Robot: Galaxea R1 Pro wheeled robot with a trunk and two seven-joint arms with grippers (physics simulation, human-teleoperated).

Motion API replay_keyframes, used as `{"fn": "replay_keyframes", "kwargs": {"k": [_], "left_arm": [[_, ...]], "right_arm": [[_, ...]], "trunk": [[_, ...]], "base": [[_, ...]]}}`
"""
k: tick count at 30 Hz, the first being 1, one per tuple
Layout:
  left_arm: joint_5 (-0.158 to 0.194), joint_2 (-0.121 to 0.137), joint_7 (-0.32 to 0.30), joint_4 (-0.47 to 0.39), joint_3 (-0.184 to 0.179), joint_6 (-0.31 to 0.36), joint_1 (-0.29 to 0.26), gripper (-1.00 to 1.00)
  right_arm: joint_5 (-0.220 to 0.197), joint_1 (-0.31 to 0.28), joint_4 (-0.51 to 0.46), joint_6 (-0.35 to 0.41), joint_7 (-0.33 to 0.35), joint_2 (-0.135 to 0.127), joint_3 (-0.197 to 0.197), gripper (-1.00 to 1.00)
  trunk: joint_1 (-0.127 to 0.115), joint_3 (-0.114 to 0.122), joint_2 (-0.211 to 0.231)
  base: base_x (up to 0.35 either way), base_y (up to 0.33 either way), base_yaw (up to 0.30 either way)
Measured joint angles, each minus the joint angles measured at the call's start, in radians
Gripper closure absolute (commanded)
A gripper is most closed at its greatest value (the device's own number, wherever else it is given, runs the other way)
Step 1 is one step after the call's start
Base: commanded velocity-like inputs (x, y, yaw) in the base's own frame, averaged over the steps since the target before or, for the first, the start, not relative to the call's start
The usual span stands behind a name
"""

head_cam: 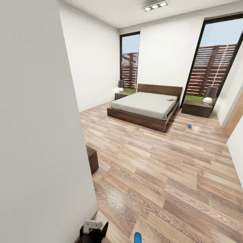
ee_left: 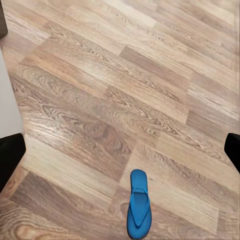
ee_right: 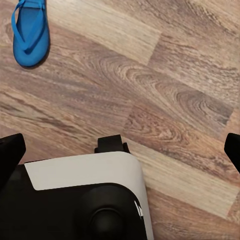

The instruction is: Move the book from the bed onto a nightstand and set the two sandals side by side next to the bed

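Observation:
Across the bedroom stands the bed (head_cam: 143, 105), with the book (head_cam: 170, 99) lying near its headboard on the right side. A nightstand (head_cam: 196, 108) stands right of the bed, and another nightstand (head_cam: 120, 96) stands left of it. One blue sandal (head_cam: 189, 126) lies on the floor beside the bed's right foot corner. The other sandal (head_cam: 137, 237) (ee_left: 138, 202) (ee_right: 30, 32) lies on the planks just in front of me. My left gripper (ee_left: 121, 152) hangs open above the floor, short of this sandal. My right gripper (ee_right: 121, 150) is open over my own base (ee_right: 85, 195).
A white wall (head_cam: 40, 135) rises close on my left. A low dark cabinet (head_cam: 92, 158) juts out past its edge. Wide wood-plank floor (head_cam: 162, 168) stretches to the bed. Each nightstand carries a lamp. Tall windows flank the headboard.

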Motion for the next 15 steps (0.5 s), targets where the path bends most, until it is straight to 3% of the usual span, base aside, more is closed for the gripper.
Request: {"fn": "replay_keyframes", "kwargs": {"k": [10, 13, 15], "left_arm": [[0.009, -0.004, -0.002, -0.021, -0.014, 0.0, 0.0, -1.0], [0.009, -0.004, -0.002, -0.021, -0.017, 0.0, 0.0, -1.0], [0.009, -0.004, -0.002, -0.022, -0.018, 0.0, 0.0, -1.0]], "right_arm": [[0.009, 0.0, -0.014, 0.008, 0.0, 0.0, 0.001, -1.0], [0.011, -0.001, -0.053, 0.069, -0.003, 0.0, -0.001, -1.0], [0.012, -0.004, -0.111, 0.173, -0.005, 0.0, -0.002, -1.0]], "trunk": [[0.0, 0.0, 0.0], [0.0, 0.0, 0.0], [0.0, 0.0, 0.0]], "base": [[0.0, 0.0, 0.0], [0.0, 0.0, 0.0], [0.0, 0.0, 0.0]]}}
